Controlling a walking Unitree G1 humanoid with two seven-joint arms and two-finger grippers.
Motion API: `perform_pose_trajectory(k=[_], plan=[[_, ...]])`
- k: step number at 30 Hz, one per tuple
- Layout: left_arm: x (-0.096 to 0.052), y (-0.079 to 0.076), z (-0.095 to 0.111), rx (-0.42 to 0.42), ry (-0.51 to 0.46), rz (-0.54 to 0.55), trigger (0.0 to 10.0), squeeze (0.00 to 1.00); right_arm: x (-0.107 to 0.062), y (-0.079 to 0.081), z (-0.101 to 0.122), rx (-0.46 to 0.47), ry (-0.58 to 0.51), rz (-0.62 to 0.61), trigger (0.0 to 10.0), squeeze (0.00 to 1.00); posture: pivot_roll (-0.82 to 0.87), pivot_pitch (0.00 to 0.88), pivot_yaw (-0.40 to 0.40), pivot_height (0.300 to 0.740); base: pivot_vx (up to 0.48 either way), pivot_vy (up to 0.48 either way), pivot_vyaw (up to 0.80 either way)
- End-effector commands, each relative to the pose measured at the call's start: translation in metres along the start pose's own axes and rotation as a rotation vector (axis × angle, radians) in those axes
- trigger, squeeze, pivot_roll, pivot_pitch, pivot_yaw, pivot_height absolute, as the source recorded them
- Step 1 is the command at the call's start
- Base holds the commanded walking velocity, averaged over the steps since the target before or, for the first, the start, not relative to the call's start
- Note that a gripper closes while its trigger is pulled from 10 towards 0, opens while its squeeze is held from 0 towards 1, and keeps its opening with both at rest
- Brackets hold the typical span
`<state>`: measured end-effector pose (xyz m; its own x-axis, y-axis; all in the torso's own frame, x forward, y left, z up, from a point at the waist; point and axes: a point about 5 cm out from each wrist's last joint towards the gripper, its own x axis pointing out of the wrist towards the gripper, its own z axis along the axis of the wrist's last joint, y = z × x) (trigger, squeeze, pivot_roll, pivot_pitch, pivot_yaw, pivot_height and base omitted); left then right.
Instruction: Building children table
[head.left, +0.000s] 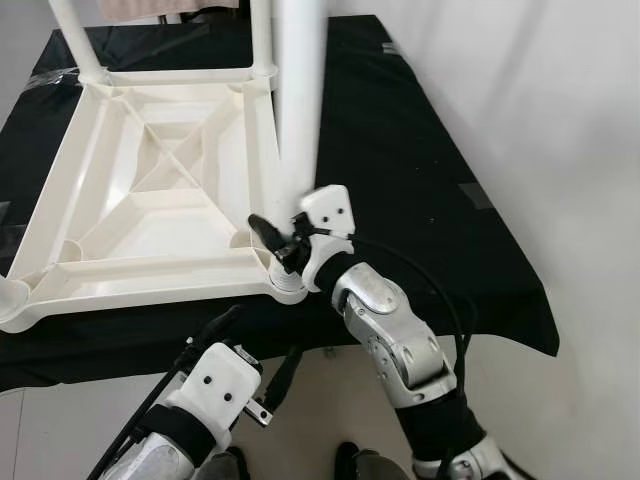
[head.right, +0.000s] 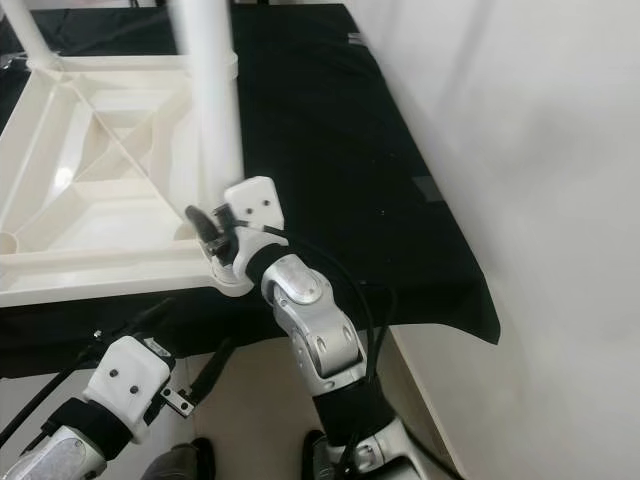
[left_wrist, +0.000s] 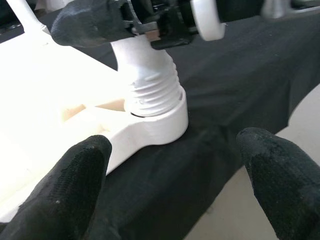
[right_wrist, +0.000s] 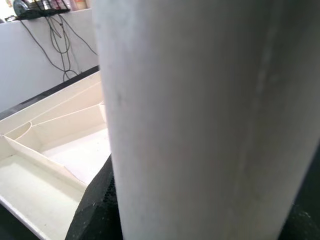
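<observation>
Left wrist view: threads exposed above socket (left_wrist: 159, 122); right jaws (head.left: 283, 243) gripping leg (head.left: 299, 100), left jaws (left_wrist: 172, 187) open, empty. Cross-threading if tilted.

A black cloth (head.left: 420, 150) is covering the desk, filling the frame's upper middle. Pale floor (head.left: 570, 120) is lying bright at right.

Head eyes look down; both wrist views closely share the leg (left_wrist: 150, 75).
</observation>
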<state>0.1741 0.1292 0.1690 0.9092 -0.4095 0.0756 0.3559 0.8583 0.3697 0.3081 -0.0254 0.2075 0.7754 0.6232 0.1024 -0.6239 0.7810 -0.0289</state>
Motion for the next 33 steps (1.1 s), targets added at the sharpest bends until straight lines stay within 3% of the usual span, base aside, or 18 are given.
perform_pose_trajectory(k=[1, 2, 4, 6, 12, 15, 18, 21, 22, 25, 31, 33], plan=[[-0.001, -0.002, -0.006, -0.008, 0.023, -0.012, 10.0, 0.0, -0.007, -0.008, -0.028, 0.018, 0.126, 0.001, 10.0, 0.0, 0.09, 0.233, -0.065, 0.74, 0.0, 0.0, 0.0], [-0.001, -0.002, -0.006, -0.008, 0.023, -0.012, 10.0, 0.0, -0.007, -0.008, -0.028, 0.018, 0.126, 0.001, 10.0, 0.0, 0.09, 0.233, -0.065, 0.74, 0.0, 0.0, 0.0], [0.001, -0.001, -0.008, -0.006, 0.023, -0.016, 10.0, 0.0, -0.015, -0.014, -0.029, -0.052, 0.097, 0.136, 10.0, 0.0, 0.08, 0.226, -0.057, 0.74, 0.0, 0.0, 0.0], [0.002, 0.0, -0.008, -0.005, 0.023, -0.017, 10.0, 0.0, -0.019, -0.018, -0.031, -0.071, 0.094, 0.191, 10.0, 0.0, 0.08, 0.225, -0.057, 0.74, 0.0, 0.0, 0.0], [0.003, 0.001, -0.01, 0.001, 0.025, -0.017, 10.0, 0.0, -0.022, -0.026, -0.028, -0.03, 0.065, 0.271, 10.0, 0.0, 0.09, 0.219, -0.055, 0.74, 0.0, 0.0, 0.0], [0.004, 0.003, -0.012, 0.008, 0.028, -0.015, 10.0, 0.0, -0.032, -0.019, -0.025, 0.005, 0.054, 0.464, 10.0, 0.0, 0.1, 0.213, -0.055, 0.74, 0.0, 0.0, 0.0], [0.004, 0.003, -0.012, 0.01, 0.028, -0.014, 10.0, 0.0, -0.039, -0.021, -0.027, -0.013, 0.073, 0.531, 10.0, 0.0, 0.1, 0.211, -0.053, 0.74, 0.0, 0.0, 0.0], [0.004, 0.003, -0.012, 0.011, 0.028, -0.014, 10.0, 0.0, -0.042, -0.029, -0.027, -0.013, 0.07, 0.541, 10.0, 0.0, 0.1, 0.212, -0.052, 0.74, 0.0, 0.0, 0.0], [0.005, 0.004, -0.013, 0.012, 0.027, -0.017, 10.0, 0.0, -0.049, -0.049, -0.026, -0.033, 0.047, 0.552, 10.0, 0.0, 0.09, 0.212, -0.051, 0.74, 0.0, 0.0, 0.0], [0.005, 0.004, -0.013, 0.013, 0.026, -0.02, 10.0, 0.0, -0.055, -0.059, -0.027, -0.075, 0.039, 0.571, 10.0, 0.0, 0.09, 0.212, -0.05, 0.74, 0.0, 0.0, 0.0], [0.005, 0.004, -0.013, 0.015, 0.026, -0.024, 10.0, 0.0, -0.056, -0.065, -0.032, -0.141, 0.045, 0.576, 10.0, 0.0, 0.1, 0.213, -0.049, 0.74, 0.0, 0.0, 0.0], [0.005, 0.004, -0.013, 0.016, 0.027, -0.029, 10.0, 0.0, -0.047, -0.067, -0.031, -0.152, 0.034, 0.531, 10.0, 0.0, 0.1, 0.212, -0.047, 0.74, 0.0, 0.0, 0.0]])
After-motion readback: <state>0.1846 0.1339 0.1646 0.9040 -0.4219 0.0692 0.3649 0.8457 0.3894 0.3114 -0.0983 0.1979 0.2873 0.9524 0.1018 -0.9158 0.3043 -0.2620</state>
